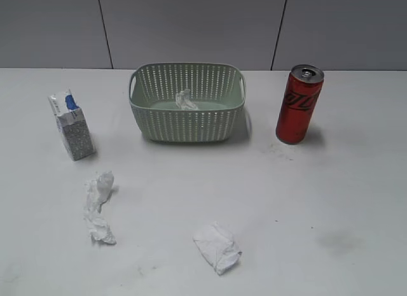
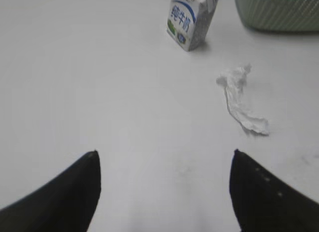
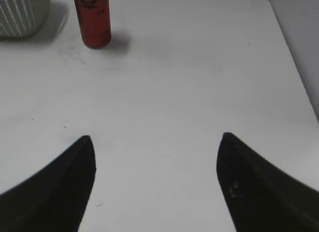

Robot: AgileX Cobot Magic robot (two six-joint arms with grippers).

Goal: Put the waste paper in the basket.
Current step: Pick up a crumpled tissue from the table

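Pale green slotted basket [image 1: 187, 118], white paper wads [image 1: 99, 207], red can [image 1: 299, 105], speckled carton [image 1: 72, 125]

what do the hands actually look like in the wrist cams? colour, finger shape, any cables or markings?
Only fingertips show. The left hand has two matte black fingers tapering to rounded points, plain apart from a few faint specks on one. The right hand looks the same: black, wedge-shaped, with a small pale scuff on one finger. No cables, labels or arm links are visible, and the exterior view shows neither arm.

Waste paper [image 2: 240, 100] lies near the carton [image 2: 191, 18] (upright).
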